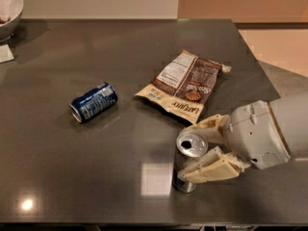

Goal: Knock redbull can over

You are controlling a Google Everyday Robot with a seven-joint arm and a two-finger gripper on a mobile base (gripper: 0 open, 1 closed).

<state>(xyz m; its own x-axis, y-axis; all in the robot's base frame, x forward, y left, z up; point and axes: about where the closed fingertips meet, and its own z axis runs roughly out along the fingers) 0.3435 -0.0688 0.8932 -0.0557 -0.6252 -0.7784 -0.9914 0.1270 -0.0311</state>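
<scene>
Dark grey worktop (57, 177), glossy, with light glare near the front edge. The redbull can (191, 143) stands upright at front right, long axis vertical, tab end up. The pincer (187, 154) comes in from the right, spread, one finger behind the can and one across its front. The front finger looks to be touching; can't confirm. The can sits between the fingers, so a sideways sweep toward the left should tip it. Blue can (94, 102) lies on its side well to the left, snack bag (185, 85) just behind.
</scene>
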